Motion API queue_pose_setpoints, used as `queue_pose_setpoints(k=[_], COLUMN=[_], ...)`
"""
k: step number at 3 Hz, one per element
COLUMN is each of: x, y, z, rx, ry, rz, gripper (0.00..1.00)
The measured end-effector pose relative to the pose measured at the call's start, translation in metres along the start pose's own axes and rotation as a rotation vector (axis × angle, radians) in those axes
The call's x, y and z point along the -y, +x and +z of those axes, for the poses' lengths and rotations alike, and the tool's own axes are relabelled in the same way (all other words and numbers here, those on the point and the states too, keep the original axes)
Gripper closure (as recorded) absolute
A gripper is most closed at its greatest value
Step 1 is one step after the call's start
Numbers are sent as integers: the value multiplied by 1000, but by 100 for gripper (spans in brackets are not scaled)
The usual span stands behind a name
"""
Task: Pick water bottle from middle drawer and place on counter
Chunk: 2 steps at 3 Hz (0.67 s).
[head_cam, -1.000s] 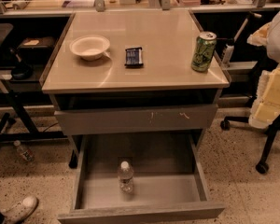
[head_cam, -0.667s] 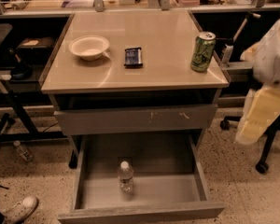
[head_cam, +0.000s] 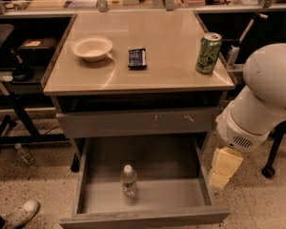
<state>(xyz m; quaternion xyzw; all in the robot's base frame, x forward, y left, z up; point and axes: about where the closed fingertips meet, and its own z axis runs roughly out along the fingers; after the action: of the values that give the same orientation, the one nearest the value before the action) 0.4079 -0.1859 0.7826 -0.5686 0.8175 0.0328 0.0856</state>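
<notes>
Water bottle (head_cam: 128, 181) stands in middle drawer (head_cam: 168, 195), gripper (head_cam: 224, 170) beside.

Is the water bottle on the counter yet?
No: the water bottle stands inside the open middle drawer, while the gripper hangs beside the drawer's right side.

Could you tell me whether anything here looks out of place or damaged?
A small bottle lies on the floor at the far left, as if dropped. The upper drawer front bears pale scratches. The water bottle stands upright in the open drawer, and the end effector hangs just outside that drawer's right wall.
</notes>
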Motion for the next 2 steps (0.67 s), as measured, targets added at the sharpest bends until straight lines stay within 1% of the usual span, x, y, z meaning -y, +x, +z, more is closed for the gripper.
queue_pose_setpoints(k=[1,2], x=[-5,-7], y=[1,-9], z=[-6,23], rx=[9,99], ry=[16,-18], rz=[-13,44], gripper=[0,0])
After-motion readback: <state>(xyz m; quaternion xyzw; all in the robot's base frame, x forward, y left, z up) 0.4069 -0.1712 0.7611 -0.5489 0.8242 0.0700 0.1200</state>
